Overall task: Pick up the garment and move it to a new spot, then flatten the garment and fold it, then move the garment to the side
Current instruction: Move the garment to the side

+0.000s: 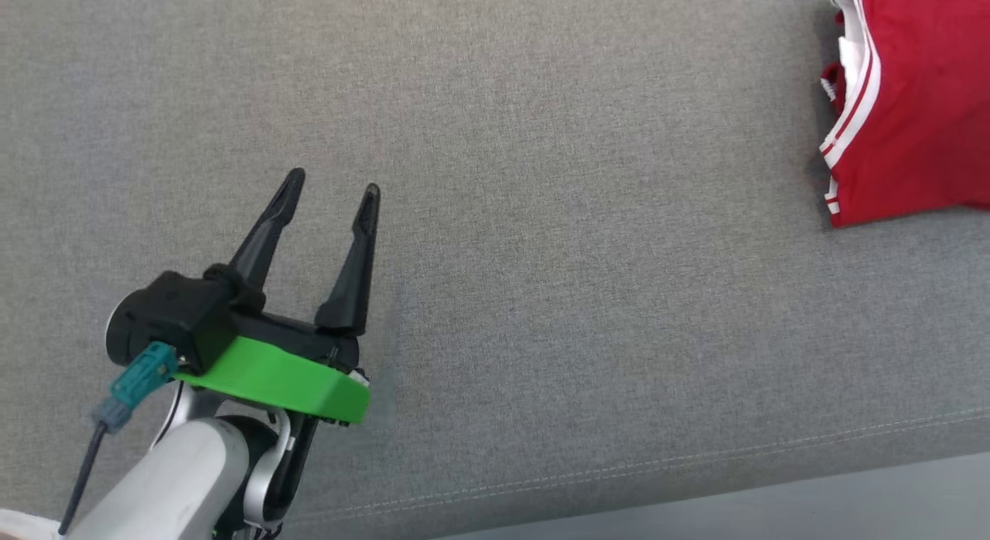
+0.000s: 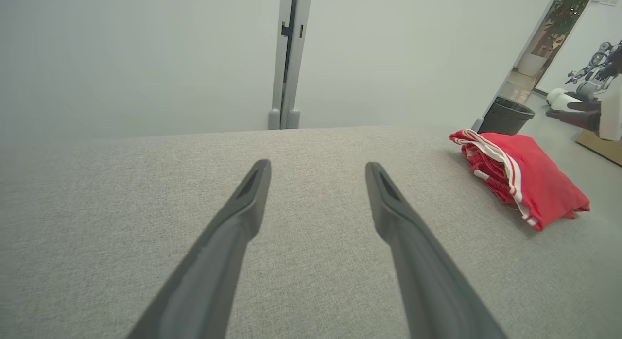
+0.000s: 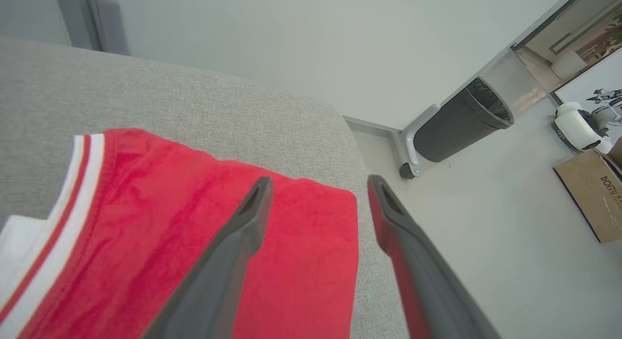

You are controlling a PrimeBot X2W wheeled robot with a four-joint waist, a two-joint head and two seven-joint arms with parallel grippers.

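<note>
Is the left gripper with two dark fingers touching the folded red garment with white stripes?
Apart. In the head view, bare grey upholstery lies between the left gripper and the folded red garment.

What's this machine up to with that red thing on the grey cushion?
A two-armed robot is tidying a red garment, which lies folded near the right end of the grey cushion. Its right claw is open over the cloth, gripping nothing. Its left claw is open too, above bare cushion, well apart from the garment.
</note>
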